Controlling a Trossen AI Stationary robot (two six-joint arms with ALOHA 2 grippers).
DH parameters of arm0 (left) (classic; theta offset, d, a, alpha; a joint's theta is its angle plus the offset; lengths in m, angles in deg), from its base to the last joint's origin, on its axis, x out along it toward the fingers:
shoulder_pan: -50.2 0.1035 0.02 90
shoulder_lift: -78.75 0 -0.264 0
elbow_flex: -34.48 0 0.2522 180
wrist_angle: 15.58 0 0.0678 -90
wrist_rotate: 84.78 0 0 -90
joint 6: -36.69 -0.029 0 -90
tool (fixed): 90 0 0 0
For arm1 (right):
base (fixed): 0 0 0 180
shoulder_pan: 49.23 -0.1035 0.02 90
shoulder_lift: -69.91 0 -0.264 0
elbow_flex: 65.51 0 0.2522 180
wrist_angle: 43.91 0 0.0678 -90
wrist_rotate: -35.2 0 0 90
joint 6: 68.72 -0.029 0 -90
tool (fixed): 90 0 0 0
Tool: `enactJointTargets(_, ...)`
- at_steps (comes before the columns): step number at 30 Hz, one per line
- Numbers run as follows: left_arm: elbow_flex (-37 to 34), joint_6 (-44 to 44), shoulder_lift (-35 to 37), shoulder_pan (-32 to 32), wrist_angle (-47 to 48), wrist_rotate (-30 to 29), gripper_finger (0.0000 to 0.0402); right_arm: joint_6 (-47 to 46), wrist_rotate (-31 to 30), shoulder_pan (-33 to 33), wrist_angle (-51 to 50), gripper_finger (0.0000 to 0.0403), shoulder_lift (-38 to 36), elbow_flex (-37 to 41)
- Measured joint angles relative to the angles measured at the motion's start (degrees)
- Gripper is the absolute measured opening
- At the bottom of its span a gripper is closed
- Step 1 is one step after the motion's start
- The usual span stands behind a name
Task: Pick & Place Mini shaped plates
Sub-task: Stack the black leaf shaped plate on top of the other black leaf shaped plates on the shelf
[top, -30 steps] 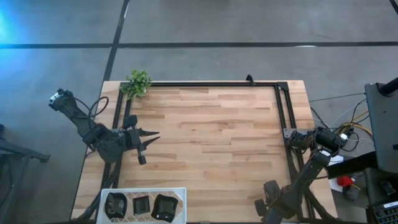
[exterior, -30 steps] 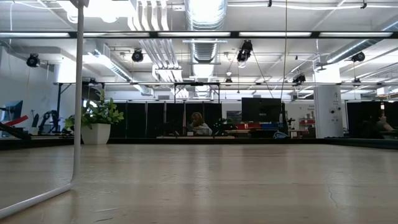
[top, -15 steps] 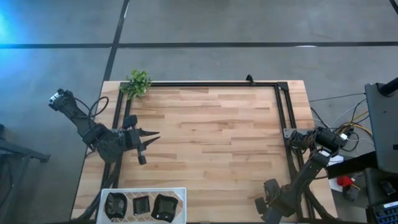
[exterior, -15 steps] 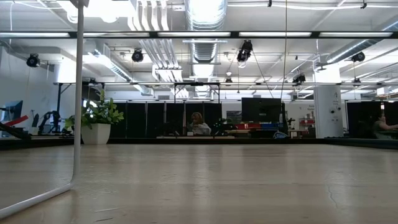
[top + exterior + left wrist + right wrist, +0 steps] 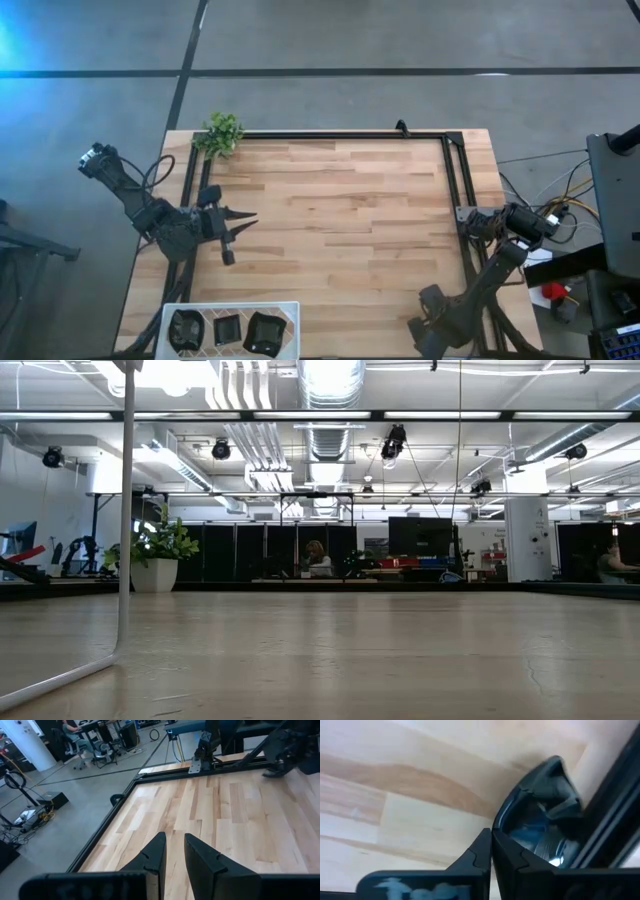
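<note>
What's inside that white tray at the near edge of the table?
The white tray holds three small glossy black plates, side by side, each a different outline. The tray's lowest part runs out of the picture, so anything there, or under the plates, cannot be seen.

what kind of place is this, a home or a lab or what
Most likely a robotics lab in an open-plan office or workshop. The low view shows exposed ceiling ducts, desks with monitors and a seated person. Two robot arms work at a framed wooden table.
</note>
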State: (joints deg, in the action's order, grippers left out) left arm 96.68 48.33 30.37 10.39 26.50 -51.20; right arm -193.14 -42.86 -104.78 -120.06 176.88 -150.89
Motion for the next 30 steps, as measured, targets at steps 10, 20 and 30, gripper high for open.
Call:
enactJointTargets(10, 0.0, 0.0, 0.0, 0.0, 0.0, 1.5, 0.0064, 19.1, -7.8, 9.8, -7.9, 0.0008, -0.1, -2.3)
enactJointTargets(20, 0.0, -0.1, 0.0, 0.0, 0.0, 3.5, 0.0064, 50.1, -23.9, 25.8, -6.2, 0.0008, -0.4, -3.9)
enactJointTargets(30, 0.0, 0.5, 0.0, 0.0, 0.0, 5.8, 0.0064, 92.8, -31.6, 40.1, 16.4, 0.0008, -0.3, -4.8)
